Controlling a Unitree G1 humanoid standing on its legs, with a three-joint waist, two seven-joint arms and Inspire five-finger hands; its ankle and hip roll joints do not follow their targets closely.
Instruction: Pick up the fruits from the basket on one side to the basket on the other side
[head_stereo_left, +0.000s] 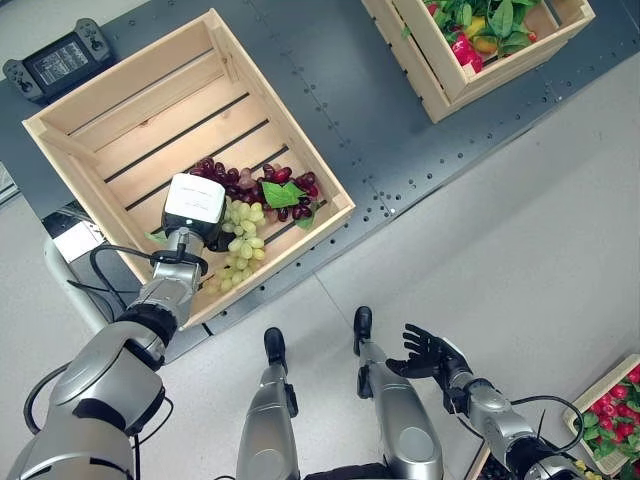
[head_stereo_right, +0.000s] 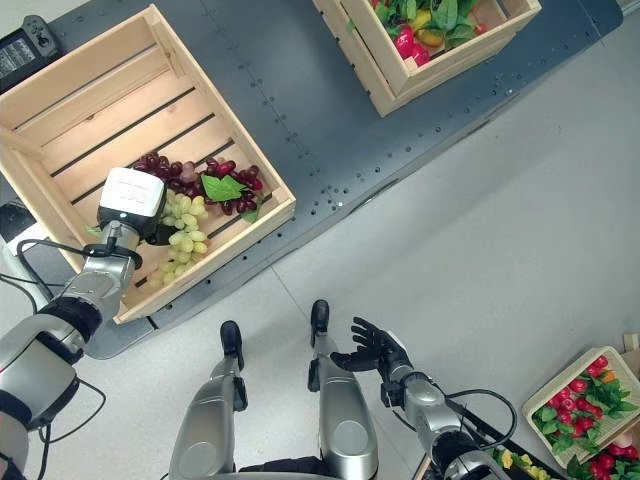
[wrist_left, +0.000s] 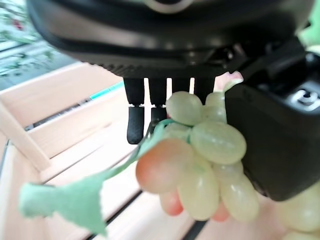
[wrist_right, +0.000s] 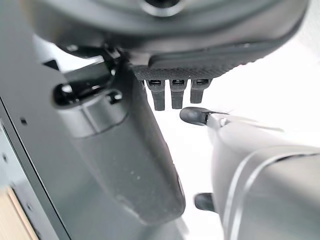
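Grey floor spreads below me, with a dark metal platform running across it from 9 o'clock up toward 2 o'clock. On that platform, at about 10 o'clock, sits a large wooden crate with a slatted bottom, and my left hand is down inside its near corner. From my wrist I see the green grapes pressed between my thumb and my fingers, so that hand is closed around the bunch, a pale green cloth leaf trailing off its stem. From above, the green bunch hangs along the crate's near wall, just beside a cluster of dark red grapes with a green leaf lying on the slats. At 1 o'clock a second wooden crate on the platform holds leafy greens and red and yellow produce. My right hand hovers low at about 5 o'clock over the bare floor, fingers spread and relaxed, holding nothing. At the 4 o'clock corner a smaller basket of red fruit with green leaves rests on the floor. Near 10 o'clock, beyond the big crate, lies a black handheld controller.
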